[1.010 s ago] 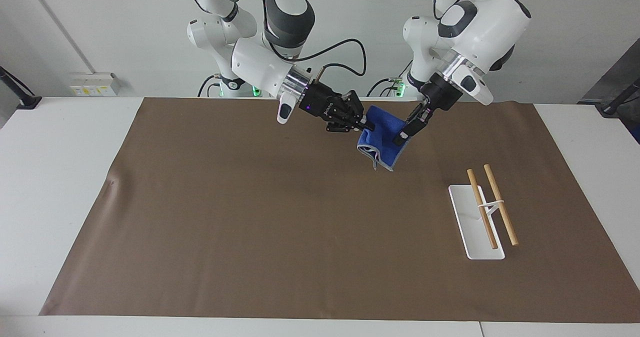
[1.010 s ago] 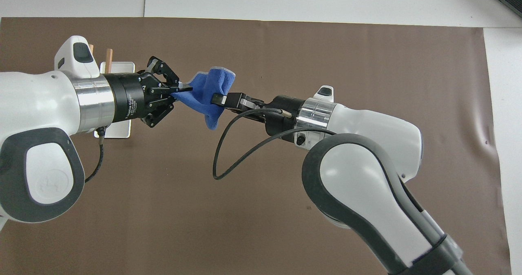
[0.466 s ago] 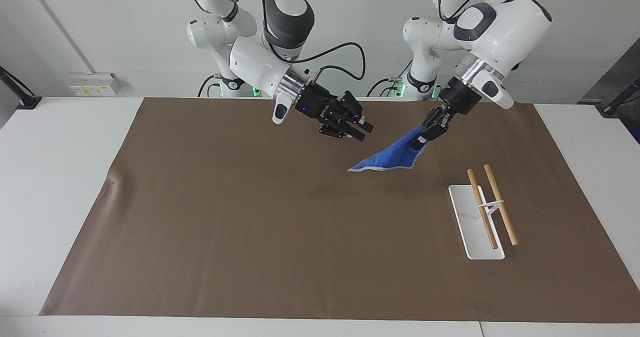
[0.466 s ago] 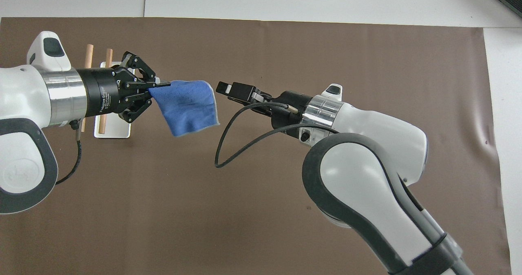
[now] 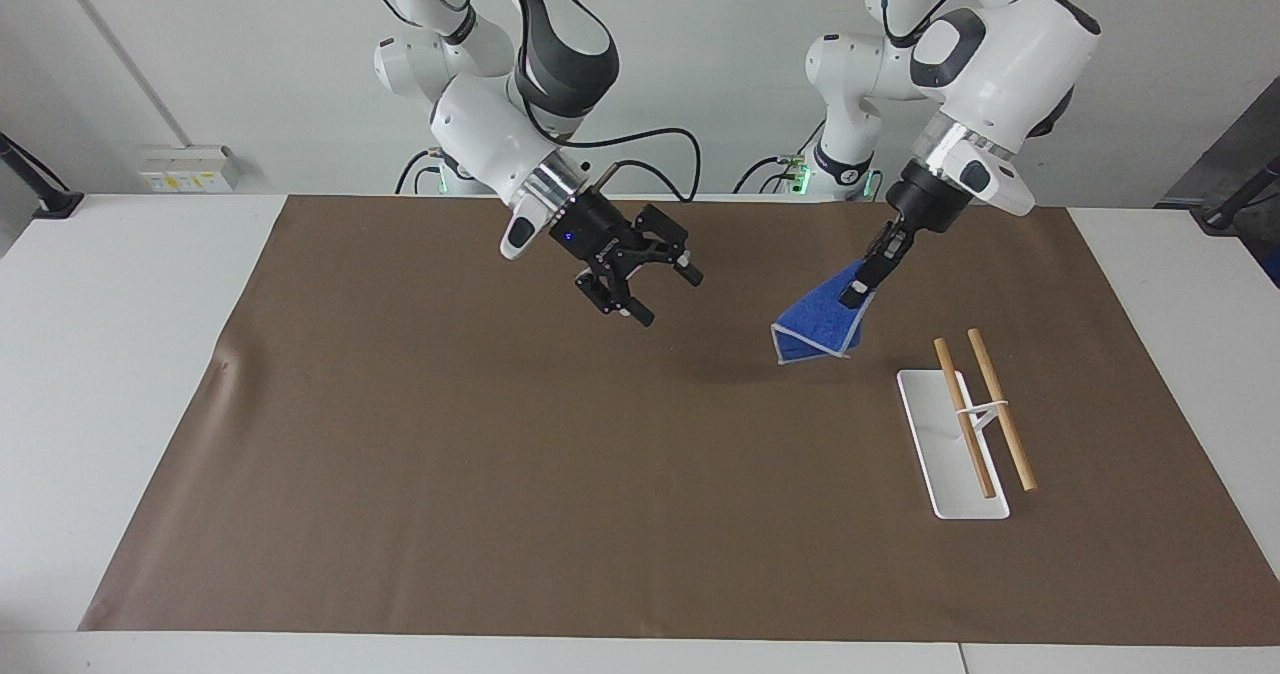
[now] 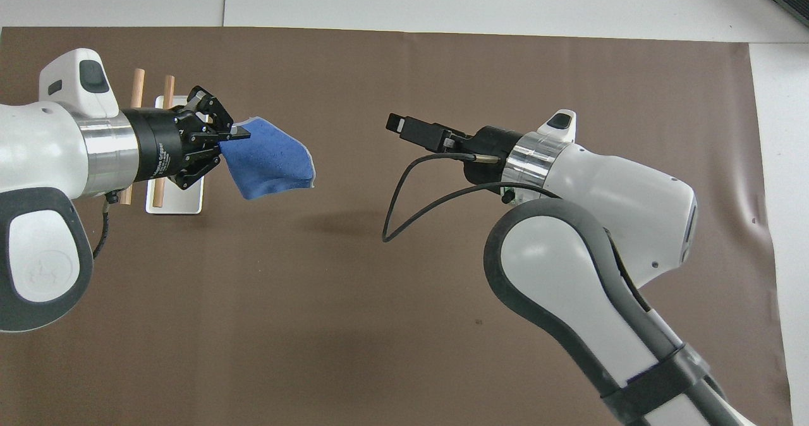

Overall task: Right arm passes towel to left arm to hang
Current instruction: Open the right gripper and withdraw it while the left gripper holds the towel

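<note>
My left gripper point(image 5: 860, 292) is shut on one corner of the blue towel point(image 5: 815, 332), which hangs from it in the air over the brown mat, close to the rack. In the overhead view the left gripper point(image 6: 242, 134) holds the towel point(image 6: 272, 160) just beside the rack. My right gripper point(image 5: 664, 294), with its blue wrist light, is open and empty over the middle of the mat, well apart from the towel. It also shows in the overhead view point(image 6: 397, 122).
The rack has a white base plate point(image 5: 940, 454) and two wooden rods point(image 5: 1000, 412) on a short stand, and sits toward the left arm's end of the table. It shows partly covered by the left wrist in the overhead view point(image 6: 180, 201). The brown mat point(image 5: 500, 474) covers most of the white table.
Both grippers held the towel a second ago. The right gripper let go, opened and drew back toward its own end. The left gripper carried the towel toward the rack.
</note>
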{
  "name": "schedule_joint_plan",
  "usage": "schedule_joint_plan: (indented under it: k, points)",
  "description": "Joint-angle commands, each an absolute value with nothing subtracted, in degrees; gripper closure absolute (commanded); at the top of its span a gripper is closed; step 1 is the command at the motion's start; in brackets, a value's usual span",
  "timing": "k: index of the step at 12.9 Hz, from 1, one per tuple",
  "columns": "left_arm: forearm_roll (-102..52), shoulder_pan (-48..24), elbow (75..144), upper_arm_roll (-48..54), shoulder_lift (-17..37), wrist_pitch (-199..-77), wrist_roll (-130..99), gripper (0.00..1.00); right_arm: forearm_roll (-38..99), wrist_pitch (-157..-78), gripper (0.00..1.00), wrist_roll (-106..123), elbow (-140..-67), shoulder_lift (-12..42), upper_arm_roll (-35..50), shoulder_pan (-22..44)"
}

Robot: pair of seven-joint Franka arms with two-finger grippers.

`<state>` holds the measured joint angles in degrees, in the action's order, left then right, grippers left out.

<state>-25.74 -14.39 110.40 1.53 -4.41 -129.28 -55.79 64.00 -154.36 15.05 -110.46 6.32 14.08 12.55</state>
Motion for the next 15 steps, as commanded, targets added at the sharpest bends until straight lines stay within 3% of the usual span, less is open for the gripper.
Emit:
schedule_joint_plan:
  k: [1,7,10,15]
  points:
    - [-24.6,-13.4,113.1,1.6,-5.0,-130.3,-53.9,1.0,54.1,-153.6,0.0,15.7,-112.3,5.8,14.2,8.6]
    - [-24.6,-5.9,114.6,1.6,2.3,-136.5,-40.6,1.0,20.1,-140.5,0.0,11.9,-111.2,5.8,14.2,-0.7]
    - [-24.5,-0.8,114.3,1.6,3.7,-136.8,-32.4,1.0,3.6,-127.0,0.0,2.1,-106.5,5.1,14.2,-1.3]
    - [-17.9,5.0,108.0,1.6,6.8,-136.7,-25.7,1.0,-6.2,-108.8,0.0,-5.8,-95.9,4.1,8.5,-0.5]
